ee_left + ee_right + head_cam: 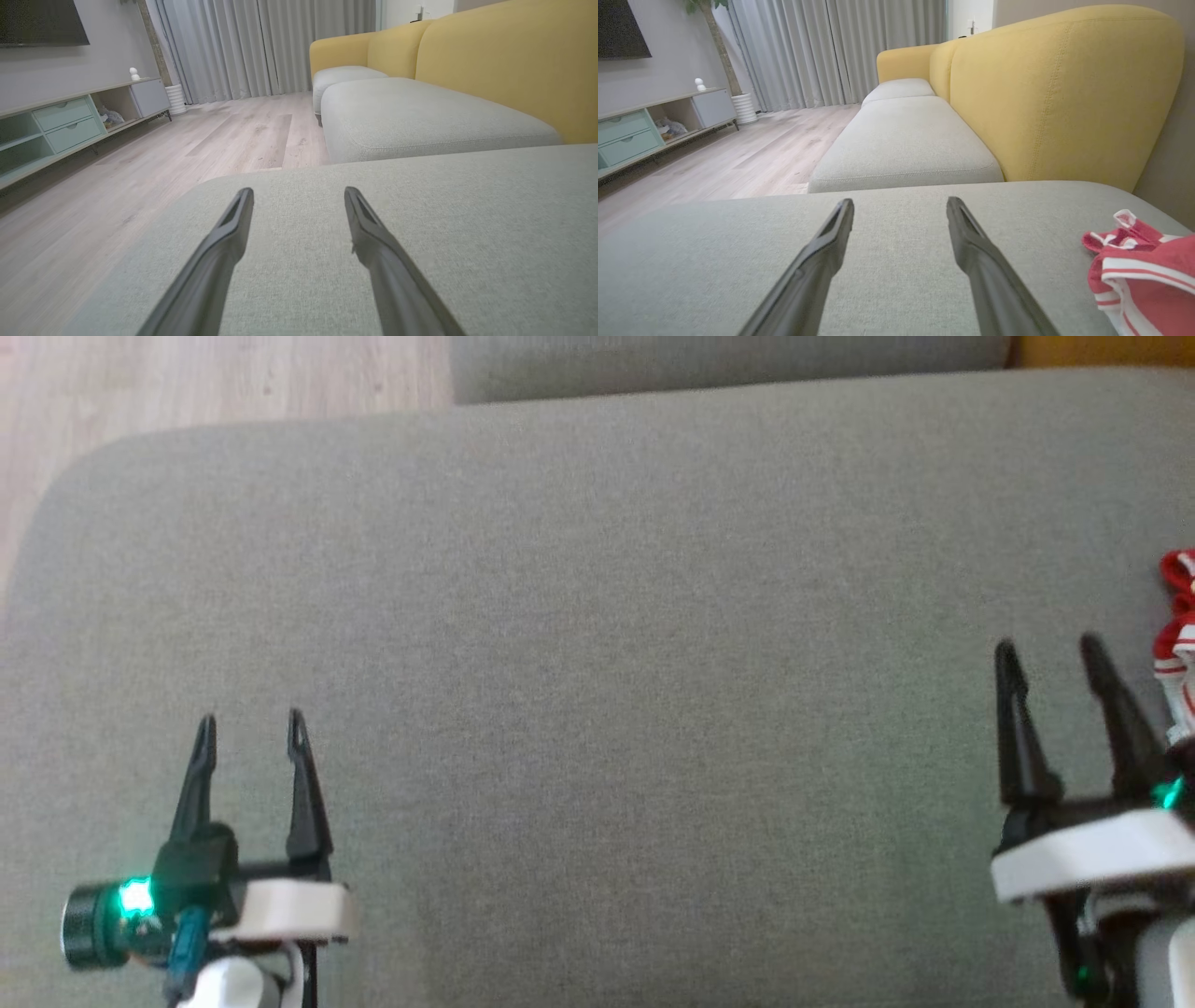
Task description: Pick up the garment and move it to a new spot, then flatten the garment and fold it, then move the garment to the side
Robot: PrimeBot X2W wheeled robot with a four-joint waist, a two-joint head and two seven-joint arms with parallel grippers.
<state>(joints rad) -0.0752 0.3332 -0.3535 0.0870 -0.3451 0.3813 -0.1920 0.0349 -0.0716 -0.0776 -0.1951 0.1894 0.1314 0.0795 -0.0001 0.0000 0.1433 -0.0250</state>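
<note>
Grey sofa cushion (597, 616), yellow backrest (1064, 93) behind, pale wood floor (140, 163), grey curtains (233, 46), low media cabinet (60, 126).

My fingers (303, 784) are black. The garment (1150, 280) is red with white stripes, the cushion (597, 616) plain grey-green, the backrest (1064, 93) plain yellow.

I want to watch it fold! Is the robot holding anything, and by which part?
Nothing is held. The left gripper and right gripper are both open; the red garment lies loose on the cushion.
</note>
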